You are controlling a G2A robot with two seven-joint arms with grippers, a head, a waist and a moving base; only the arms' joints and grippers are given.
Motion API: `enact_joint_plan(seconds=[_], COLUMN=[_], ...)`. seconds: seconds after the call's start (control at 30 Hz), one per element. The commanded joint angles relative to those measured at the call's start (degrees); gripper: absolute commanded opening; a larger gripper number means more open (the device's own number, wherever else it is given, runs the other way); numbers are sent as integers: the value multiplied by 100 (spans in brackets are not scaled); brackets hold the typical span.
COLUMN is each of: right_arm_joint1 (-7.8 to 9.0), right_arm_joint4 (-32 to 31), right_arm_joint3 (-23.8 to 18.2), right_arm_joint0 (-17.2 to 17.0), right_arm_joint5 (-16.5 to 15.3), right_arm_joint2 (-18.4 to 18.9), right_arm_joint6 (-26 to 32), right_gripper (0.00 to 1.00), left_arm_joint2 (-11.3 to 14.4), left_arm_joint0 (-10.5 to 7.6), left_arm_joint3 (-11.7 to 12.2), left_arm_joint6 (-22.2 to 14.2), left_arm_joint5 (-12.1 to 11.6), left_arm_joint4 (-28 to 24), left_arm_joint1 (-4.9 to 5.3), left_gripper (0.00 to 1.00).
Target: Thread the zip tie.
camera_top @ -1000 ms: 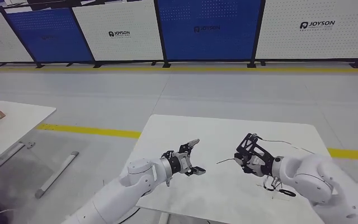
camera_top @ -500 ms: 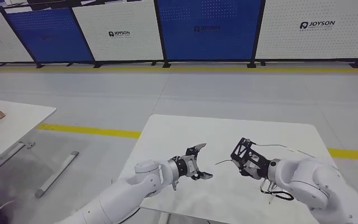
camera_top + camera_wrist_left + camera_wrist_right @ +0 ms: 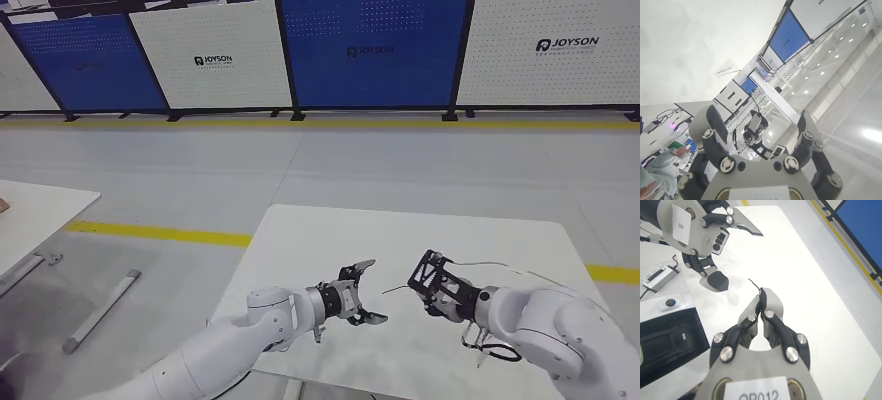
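The right gripper (image 3: pixel 761 295) is seen closed, its two pads pressed together on the zip tie (image 3: pixel 754 283). A short, thin black tip of the tie is left projecting beyond the fingertips. This tip is slightly bent and is pointed toward the left gripper (image 3: pixel 739 259), which is held just ahead of it with its jaws spread wide and nothing between them. A gap is seen between the tip and the nearer left pad (image 3: pixel 717 281), and no contact is made. Both tools are held above the white table (image 3: pixel 810 279). In the top view a thin strand is seen trailing behind the right gripper, away from the left one. Whether it is the rest of the tie cannot be told, and the tie's head is not made out.

The step in hand is judged to be a take-over of the free end by the open tool, so that it can be fed through the head. Several faults can be foreseen:

- **Missed grasp:** The tip is thin, short and flexible. If the left jaws are closed slightly off its line, it may be missed, or pushed aside and bent rather than caught.
- **Collision:** If the left gripper is brought in too far, a finger could be knocked against the right fingertips and the tie dragged out of its pinch.
- **Twist:** A twist could be put into the strap, so that the end is presented the wrong way round.
- **Early release:** If the right hold is released before a firm grasp is taken, the tie would be dropped onto the table beneath both tools.
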Motion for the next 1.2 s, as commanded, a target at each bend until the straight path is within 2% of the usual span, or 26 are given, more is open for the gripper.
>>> enact_joint_plan(seconds=[0.0, 0.03, 0.07, 0.1, 0.13, 0.3, 0.37, 0.4, 0.5, 0.63, 0.77, 0.83, 1.1, 1.13, 1.17], right_arm_joint1=[-9, -14, -21, -26, -30, -64, -76, -83, -95, -107, -111, -112, -112, -112, -113], right_arm_joint4=[-27, -29, -34, -41, -47, -90, -94, -101, -102, -104, -106, -112, -29, 36, 111], right_arm_joint3=[-27, -31, -35, -45, -59, -62, -39, -31, -18, -6, 1, 4, 29, 36, 64], right_arm_joint0=[22, 31, 43, 54, 63, 141, 177, 199, 240, 278, 291, 293, 299, 312, 331], right_arm_joint5=[0, 0, 0, 0, 0, 0, 0, 0, 0, 0, 0, 0, 0, 0, 0], right_arm_joint2=[-19, -25, -33, -44, -67, -204, -243, -269, -313, -349, -359, -361, -380, -400, -408], right_arm_joint6=[25, 33, 48, 59, 76, 140, 148, 160, 179, 200, 194, 191, 200, 222, 243], right_gripper=[0, 0, 0, 0, 0, 0, 0, 0, 0, 0, 0, 0, 0, 38, 100], left_arm_joint2=[95, 123, 159, 188, 211, 320, 314, 296, 257, 211, 193, 192, 242, 246, 248], left_arm_joint0=[-32, -62, -89, -98, -108, -171, -176, -177, -157, -132, -131, -134, -205, -212, -220], left_arm_joint3=[50, 74, 112, 142, 172, 329, 375, 396, 426, 445, 472, 492, 520, 516, 511], left_arm_joint6=[-27, -28, -26, -33, -45, -162, -211, -237, -283, -289, -276, -274, -227, -223, -214], left_arm_joint5=[0, 0, 0, 0, 0, 0, 0, 0, 0, 0, 0, 0, 0, 0, 0], left_arm_joint4=[4, 4, 4, 4, 4, 4, 4, 4, 4, 4, 4, 4, 4, 4, 4], left_arm_joint1=[-36, -53, -77, -97, -117, -212, -242, -262, -300, -340, -366, -377, -380, -376, -371], left_gripper=[100, 100, 90, 65, 50, 40, 43, 40, 41, 35, 21, 0, 0, 0, 0])
